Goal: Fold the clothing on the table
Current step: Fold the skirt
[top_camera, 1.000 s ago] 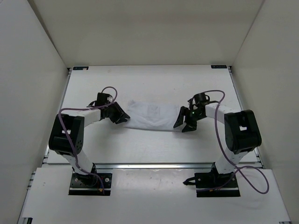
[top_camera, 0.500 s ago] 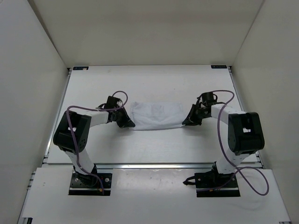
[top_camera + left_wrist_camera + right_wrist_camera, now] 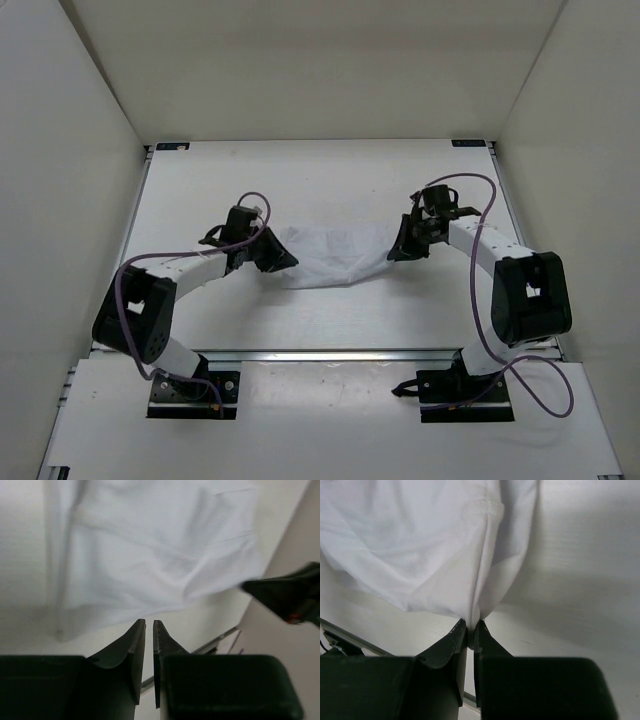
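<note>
A plain white, thin, wrinkled fabric garment (image 3: 335,255) lay stretched left to right across the middle of the large off-white matte table (image 3: 330,180), between the two black grippers.

At its right end, the right gripper (image 3: 398,248) had its jaws pinched tight on a gathered edge of the cloth. From that wrist's view the fabric bunched into a peak at the fingertips (image 3: 471,623) and fanned out away from them towards the far side, with a stitched hem fold running up the middle.

The left gripper (image 3: 280,258) sat at the garment's left end. Its jaws stood almost together, with only a thin slit between them (image 3: 149,622). The near edge of the cloth lay just beyond the tips, and no fabric was caught there. Between the two grippers the garment sagged in soft creases, its near edge bowing towards the arms' bases.
</note>
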Controlling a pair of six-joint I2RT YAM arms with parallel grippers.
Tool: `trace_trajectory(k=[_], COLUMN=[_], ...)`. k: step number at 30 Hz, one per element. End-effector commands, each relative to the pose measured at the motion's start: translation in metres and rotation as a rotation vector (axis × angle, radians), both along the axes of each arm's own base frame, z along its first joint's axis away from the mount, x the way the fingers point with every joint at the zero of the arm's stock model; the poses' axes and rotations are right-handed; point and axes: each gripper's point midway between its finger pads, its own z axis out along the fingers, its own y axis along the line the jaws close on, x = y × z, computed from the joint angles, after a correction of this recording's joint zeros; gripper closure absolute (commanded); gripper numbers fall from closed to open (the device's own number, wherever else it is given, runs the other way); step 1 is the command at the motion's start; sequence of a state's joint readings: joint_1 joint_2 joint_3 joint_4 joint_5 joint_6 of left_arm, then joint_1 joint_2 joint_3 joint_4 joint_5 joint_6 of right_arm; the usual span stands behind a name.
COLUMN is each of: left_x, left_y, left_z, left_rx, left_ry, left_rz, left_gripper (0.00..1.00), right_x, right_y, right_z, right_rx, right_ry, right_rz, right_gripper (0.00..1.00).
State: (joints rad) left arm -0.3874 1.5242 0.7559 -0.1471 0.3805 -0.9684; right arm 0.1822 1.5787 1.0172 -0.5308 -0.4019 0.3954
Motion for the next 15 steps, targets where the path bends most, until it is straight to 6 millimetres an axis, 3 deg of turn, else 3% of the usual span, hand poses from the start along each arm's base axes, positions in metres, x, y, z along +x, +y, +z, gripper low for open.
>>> trace_trajectory(k=[1,4,6,7,9,10,11,12,13,14,15], left_x=[0.033,0.04,0.043,0.048,0.062,0.06,0.071,0.076,0.075,0.088,0.087], left_y=[-0.016,-0.042,-0.06,-0.07,-0.089,-0.092,-0.102,-0.112,-0.114,-0.117,-0.118], left_z=[0.061,0.052,0.029,0.03,0.012,-0.01,-0.002,-0.009,-0.024,-0.023,-0.032], left_rx=[-0.086,-0.1,-0.092,-0.088,-0.056,-0.021,-0.027,-0.008,0.029,0.049,0.078], left_ry=[-0.139,-0.103,-0.051,-0.063,-0.039,0.021,-0.003,0.016,0.045,0.022,0.046], left_rz=[0.026,-0.025,-0.052,-0.056,-0.062,-0.076,-0.094,-0.112,-0.117,-0.104,-0.104], left_gripper=[0.78,0.85,0.86,0.86,0.88,0.88,0.88,0.88,0.88,0.89,0.89], right_x=[-0.017,-0.02,-0.021,-0.019,-0.02,-0.016,-0.018,-0.016,-0.013,-0.01,-0.006], right_y=[-0.003,-0.005,-0.006,-0.007,-0.01,-0.011,-0.012,-0.015,-0.016,-0.018,-0.018], right_z=[-0.018,-0.028,-0.03,-0.029,-0.032,-0.029,-0.029,-0.03,-0.024,-0.022,-0.017], right_rx=[-0.021,-0.03,-0.031,-0.03,-0.034,-0.035,-0.038,-0.037,-0.038,-0.038,-0.043], right_ry=[0.061,0.069,0.081,0.067,0.071,0.059,0.068,0.071,0.051,0.042,0.026], right_rz=[-0.005,-0.006,-0.012,-0.008,-0.009,-0.016,-0.015,-0.017,-0.019,-0.017,-0.007], right_gripper=[1.0,1.0,1.0,1.0,1.0,1.0,1.0,1.0,1.0,1.0,1.0])
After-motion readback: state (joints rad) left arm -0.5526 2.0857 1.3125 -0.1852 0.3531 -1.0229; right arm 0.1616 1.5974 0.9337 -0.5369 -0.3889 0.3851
